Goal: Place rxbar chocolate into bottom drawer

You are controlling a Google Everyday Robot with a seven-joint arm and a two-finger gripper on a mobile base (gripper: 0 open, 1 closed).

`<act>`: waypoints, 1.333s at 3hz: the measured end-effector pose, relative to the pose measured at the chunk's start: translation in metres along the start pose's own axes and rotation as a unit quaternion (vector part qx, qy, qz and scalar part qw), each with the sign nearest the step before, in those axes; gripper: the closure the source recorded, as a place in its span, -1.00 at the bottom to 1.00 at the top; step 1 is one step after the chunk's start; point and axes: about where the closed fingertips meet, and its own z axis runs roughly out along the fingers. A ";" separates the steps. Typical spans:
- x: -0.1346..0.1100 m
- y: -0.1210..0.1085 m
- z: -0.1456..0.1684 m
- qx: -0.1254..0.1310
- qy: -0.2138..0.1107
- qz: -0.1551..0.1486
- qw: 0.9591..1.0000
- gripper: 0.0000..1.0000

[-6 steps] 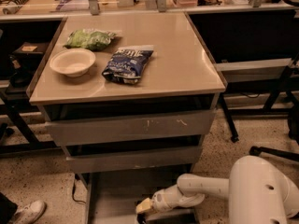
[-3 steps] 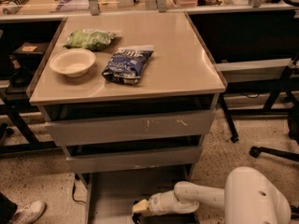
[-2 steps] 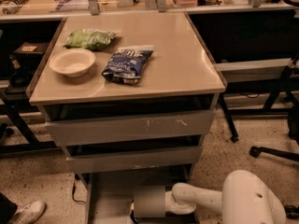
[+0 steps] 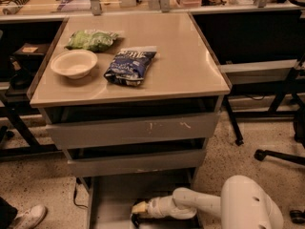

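The bottom drawer (image 4: 112, 200) is pulled out at the foot of the grey cabinet, and its flat grey floor shows. My white arm reaches into it from the right, low over the floor. The gripper (image 4: 138, 212) is at the drawer's front middle, near the picture's bottom edge. A small dark shape (image 4: 143, 220) lies right under the gripper tip. It looks like the rxbar chocolate, but I cannot tell whether it is held or rests on the floor.
On the cabinet top are a blue-and-white chip bag (image 4: 130, 66), a green snack bag (image 4: 91, 39) and a white bowl (image 4: 74, 63). The two upper drawers (image 4: 133, 130) are nearly shut. A shoe (image 4: 27, 217) is at bottom left and a chair base (image 4: 281, 155) at right.
The gripper has slid a little to the left and lower inside the bottom drawer. The things on the cabinet top have not moved.
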 end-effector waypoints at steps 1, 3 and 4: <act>-0.002 -0.005 0.005 0.002 -0.001 0.005 1.000 1.00; -0.002 -0.005 0.005 0.002 -0.001 0.005 1.000 0.16; -0.002 -0.005 0.005 0.002 -0.001 0.005 1.000 -0.30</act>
